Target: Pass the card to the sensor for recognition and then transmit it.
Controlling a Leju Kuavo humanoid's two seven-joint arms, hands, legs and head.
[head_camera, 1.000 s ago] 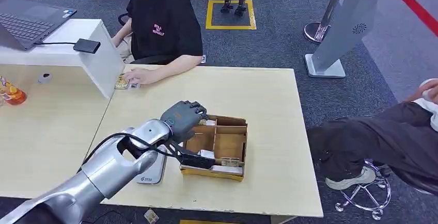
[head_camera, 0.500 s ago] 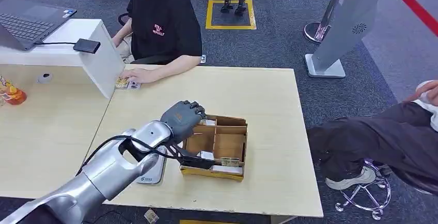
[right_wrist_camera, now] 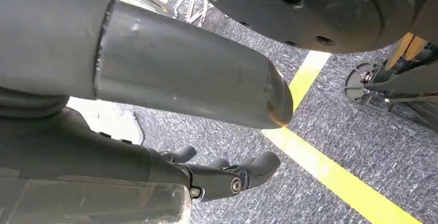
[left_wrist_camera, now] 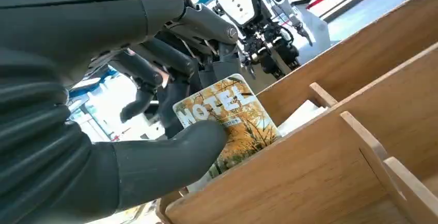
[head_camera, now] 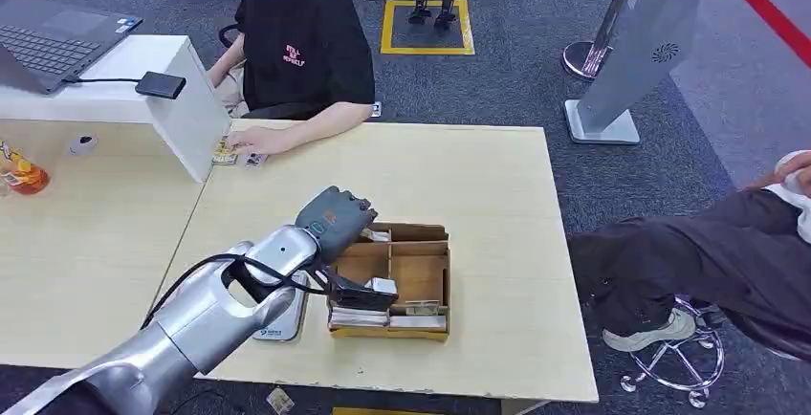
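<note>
Pale wood worktop (head_camera: pixel 478 176), L-shaped with a second section on the left. Person in black T-shirt (head_camera: pixel 304 47) sits at the far edge, one hand on small cards (head_camera: pixel 230 155) lying flat by a white divider panel (head_camera: pixel 191 109). Second person in dark trousers (head_camera: pixel 708 262) seated off to the right, on the grey carpet.

Left arm reaches in over the near edge. Left hand (head_camera: pixel 335 219) sits at the far-left corner of a brown cardboard compartment box (head_camera: pixel 421 276), fingers (left_wrist_camera: pixel 155 61) curled down into it. Flat grey sensor pad (head_camera: pixel 282 324) lies on the worktop just left of the box, partly under the arm.

Left wrist view: thick grey thumb (left_wrist_camera: pixel 170 152) presses a card printed "MOTEL" over an autumn-tree photo (left_wrist_camera: pixel 232 115) against the dark fingers. Card is pinched, tilted up, its lower edge down in the box's corner compartment behind the wall.

Right hand (right_wrist_camera: pixel 222 175) hangs over the carpet by a yellow floor line (right_wrist_camera: pixel 335 175), fingers loosely curled, holding nothing.
</note>
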